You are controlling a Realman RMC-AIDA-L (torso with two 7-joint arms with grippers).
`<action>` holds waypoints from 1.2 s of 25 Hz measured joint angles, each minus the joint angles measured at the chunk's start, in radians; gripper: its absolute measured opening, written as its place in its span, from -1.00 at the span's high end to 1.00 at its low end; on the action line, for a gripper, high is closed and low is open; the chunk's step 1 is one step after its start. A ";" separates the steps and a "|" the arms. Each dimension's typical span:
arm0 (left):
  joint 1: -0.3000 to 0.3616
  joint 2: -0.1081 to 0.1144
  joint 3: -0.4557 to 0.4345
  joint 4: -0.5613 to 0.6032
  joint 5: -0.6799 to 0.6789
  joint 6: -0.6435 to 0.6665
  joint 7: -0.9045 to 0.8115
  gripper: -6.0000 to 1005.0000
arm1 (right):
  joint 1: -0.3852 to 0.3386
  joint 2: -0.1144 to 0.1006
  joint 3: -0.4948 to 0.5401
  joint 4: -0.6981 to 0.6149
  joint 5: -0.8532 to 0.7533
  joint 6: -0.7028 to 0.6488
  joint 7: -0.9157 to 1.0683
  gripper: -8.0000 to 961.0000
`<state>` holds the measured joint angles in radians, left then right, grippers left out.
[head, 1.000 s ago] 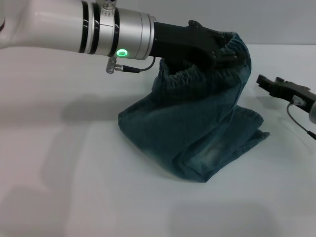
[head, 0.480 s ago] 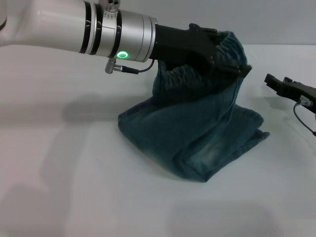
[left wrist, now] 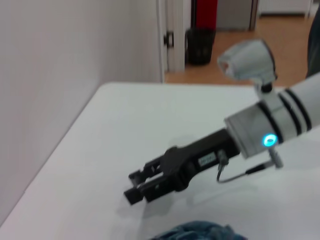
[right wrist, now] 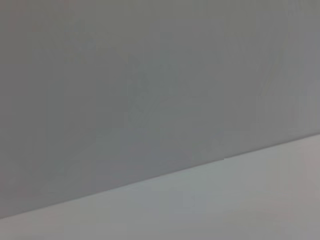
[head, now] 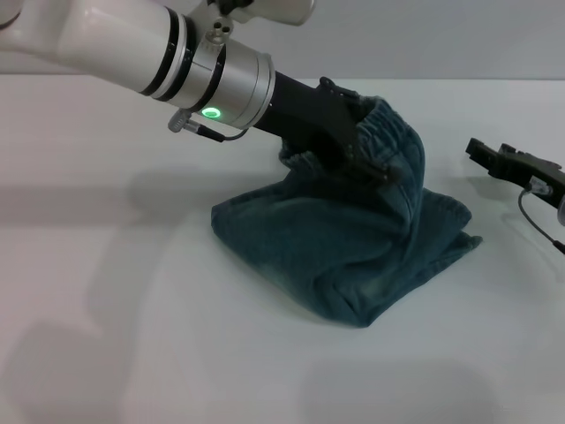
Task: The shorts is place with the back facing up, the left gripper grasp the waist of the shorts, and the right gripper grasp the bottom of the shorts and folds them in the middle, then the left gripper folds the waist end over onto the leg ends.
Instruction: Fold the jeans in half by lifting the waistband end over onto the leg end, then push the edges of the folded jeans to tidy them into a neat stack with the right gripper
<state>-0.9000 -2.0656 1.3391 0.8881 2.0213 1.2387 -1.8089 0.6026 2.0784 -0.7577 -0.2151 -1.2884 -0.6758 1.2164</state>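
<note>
One hand, left (head: 375,159), clamps shorts (head: 353,252) waist (head: 388,132); right hand (head: 494,159) apart.

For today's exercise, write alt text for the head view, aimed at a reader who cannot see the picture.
The left gripper, on a white and silver arm with a green light, grips the waist of the shorts, holding it above the rest of the blue denim shorts heaped on a white table. The right gripper waits apart at the right edge, holding nothing.

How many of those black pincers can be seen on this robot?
2. The left pincer is clamped on the waist of the shorts, holding it above the table. The right pincer is off to the right, apart from the denim, holding nothing.
</note>
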 joint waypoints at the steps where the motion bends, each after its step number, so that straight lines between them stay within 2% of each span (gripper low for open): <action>1: -0.001 0.000 0.000 0.005 0.014 0.001 -0.005 -0.70 | 0.001 0.000 0.000 0.002 0.000 0.000 0.000 -0.19; 9: -0.007 -0.001 0.010 0.056 0.077 0.009 -0.017 -0.70 | 0.001 0.001 0.001 0.008 0.000 -0.003 0.000 -0.19; 15: 0.017 -0.003 0.001 0.086 0.074 -0.080 -0.045 -0.70 | -0.004 0.002 0.008 0.008 0.000 -0.018 0.000 -0.19; 19: 0.083 0.000 -0.007 0.106 -0.047 -0.198 -0.039 -0.70 | -0.024 0.002 0.025 -0.009 0.009 -0.049 -0.002 -0.19; 23: 0.167 0.003 -0.014 0.131 -0.212 -0.288 0.007 -0.70 | -0.074 -0.002 0.050 -0.029 0.137 -0.132 -0.084 -0.19; 26: 0.234 0.004 -0.025 0.146 -0.347 -0.320 0.071 -0.70 | -0.120 -0.005 0.056 -0.041 0.247 -0.255 -0.175 -0.19; 30: 0.296 0.004 -0.038 0.152 -0.498 -0.319 0.151 -0.70 | -0.150 -0.005 0.051 -0.043 0.290 -0.439 -0.307 -0.19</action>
<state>-0.6043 -2.0614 1.3012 1.0400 1.5231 0.9193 -1.6577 0.4523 2.0738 -0.7070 -0.2579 -0.9985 -1.1151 0.9096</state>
